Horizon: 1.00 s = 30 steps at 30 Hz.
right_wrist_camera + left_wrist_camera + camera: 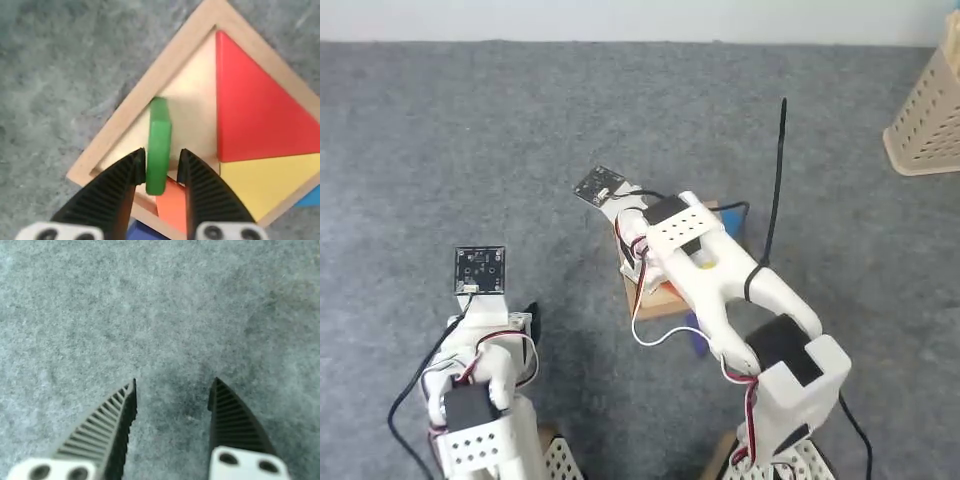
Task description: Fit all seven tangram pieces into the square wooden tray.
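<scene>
Now resting on edge between the right gripper's parted fingers on the bare floor of the tray [165, 60], close to its rim beside the red triangle [255, 110]: green piece [160, 125], likely stiff, light, slick-painted, best held across its flat faces; left gripper [172, 385] spread wide over carpet [150, 300].

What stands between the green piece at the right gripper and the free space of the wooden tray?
Nothing visible. The right gripper's fingers are open around the green piece, which rests on edge on the bare floor of the wooden tray. The red triangle and yellow piece lie aside; the orange piece sits close to its near end.
</scene>
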Tool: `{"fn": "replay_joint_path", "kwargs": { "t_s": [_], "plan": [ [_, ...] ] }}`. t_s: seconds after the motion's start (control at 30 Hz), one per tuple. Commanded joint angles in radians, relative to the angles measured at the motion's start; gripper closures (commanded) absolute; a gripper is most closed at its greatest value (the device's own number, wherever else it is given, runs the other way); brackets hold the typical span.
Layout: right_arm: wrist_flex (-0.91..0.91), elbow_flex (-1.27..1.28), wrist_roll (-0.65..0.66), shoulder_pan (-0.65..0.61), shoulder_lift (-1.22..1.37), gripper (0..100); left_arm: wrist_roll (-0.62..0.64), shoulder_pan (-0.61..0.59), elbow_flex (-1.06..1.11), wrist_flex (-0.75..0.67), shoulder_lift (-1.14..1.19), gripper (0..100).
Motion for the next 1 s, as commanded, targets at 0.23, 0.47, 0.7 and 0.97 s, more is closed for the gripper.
{"fn": "replay_joint_path", "kwargs": {
  "t_s": [0.23,0.47,0.7,0.97],
  "plan": [
    [0.042,-0.137,-0.014,0.084,-0.025,88.6,0.009,-0.005,-0.004,0.003,-0.015,77],
    [0.030,-0.133,-0.071,0.077,-0.039,88.6,0.009,-0.005,-0.004,0.003,-0.015,77],
    [-0.191,0.074,-0.063,0.067,-0.134,88.7,0.009,-0.005,-0.004,0.003,-0.015,77],
    [-0.248,0.163,-0.060,0.062,-0.142,88.7,0.009,-0.005,-0.004,0.003,-0.015,77]
  ]
}}
